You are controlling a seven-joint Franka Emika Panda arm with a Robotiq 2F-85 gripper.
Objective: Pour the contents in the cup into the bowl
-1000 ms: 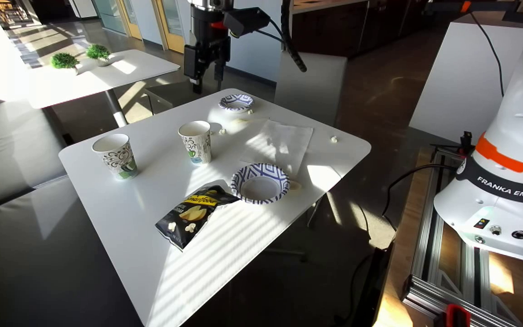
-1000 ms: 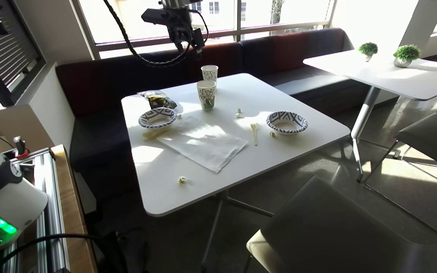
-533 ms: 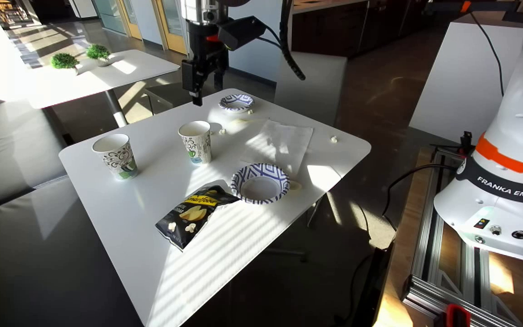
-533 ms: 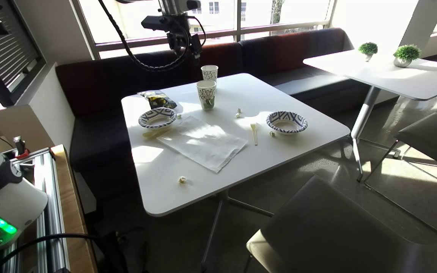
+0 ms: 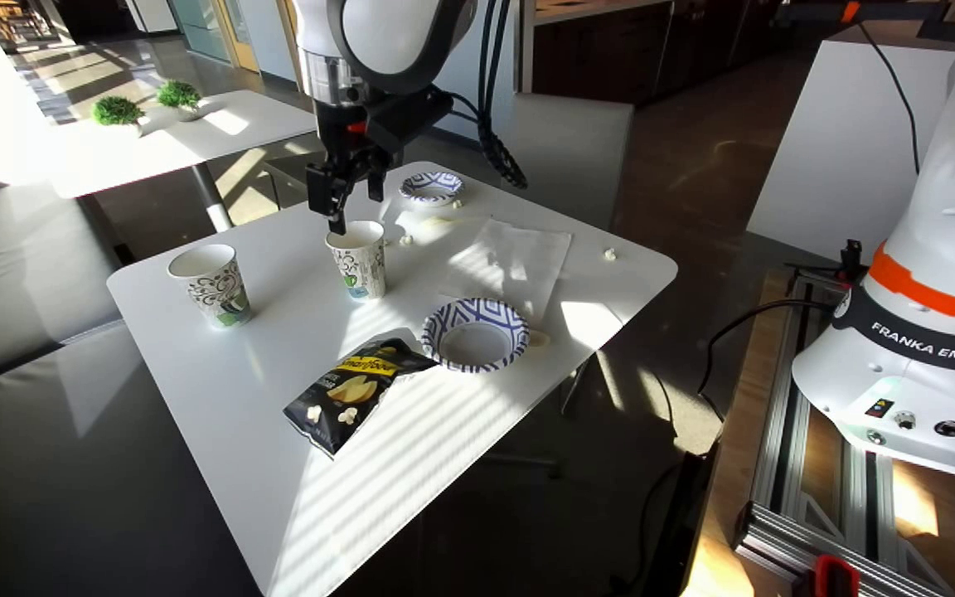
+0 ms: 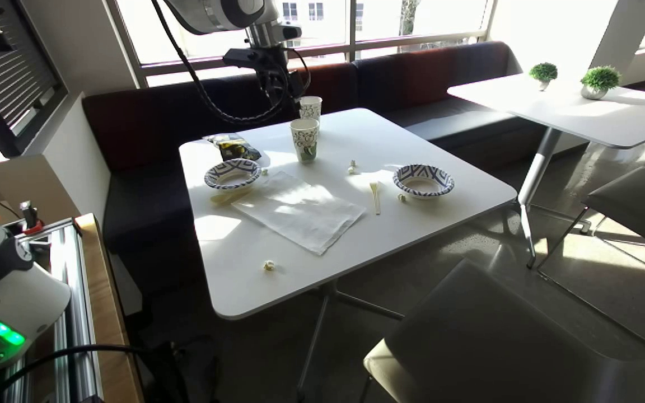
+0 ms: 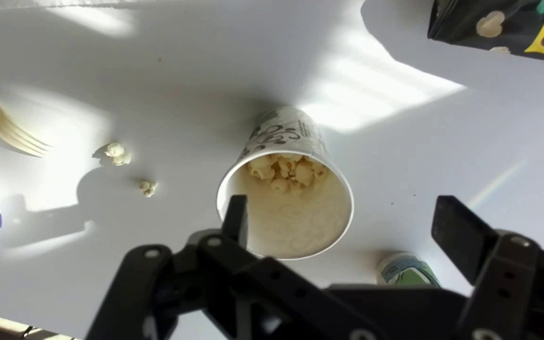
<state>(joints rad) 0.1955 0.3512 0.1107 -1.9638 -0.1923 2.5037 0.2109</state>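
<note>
The cup (image 5: 366, 269), white with dark scrolls and green marks, stands upright near the middle of the table; it also shows in an exterior view (image 6: 305, 146). In the wrist view the cup (image 7: 295, 217) holds popcorn (image 7: 287, 171). My gripper (image 5: 356, 207) is open and empty, above and beside the cup's rim. In the wrist view one finger overlaps the cup's opening, while the other is right of it, so the jaws (image 7: 340, 212) are off centre. Two blue-and-white patterned bowls stand on the table, one at the far corner (image 5: 432, 197), one beside the snack bag (image 5: 476, 313); I cannot tell which is the bowl.
A similar second cup (image 5: 216, 292) stands nearer the bench; its base (image 7: 406, 271) shows in the wrist view. A black snack bag (image 5: 357, 390), a napkin (image 6: 300, 212), a fork (image 6: 375, 197) and loose popcorn (image 6: 268, 265) lie on the table. A chair (image 6: 496, 336) stands beside it.
My gripper has come down from above the table's far edge to just over the cup, moving a little left in an exterior view. The cups and bowls have not moved.
</note>
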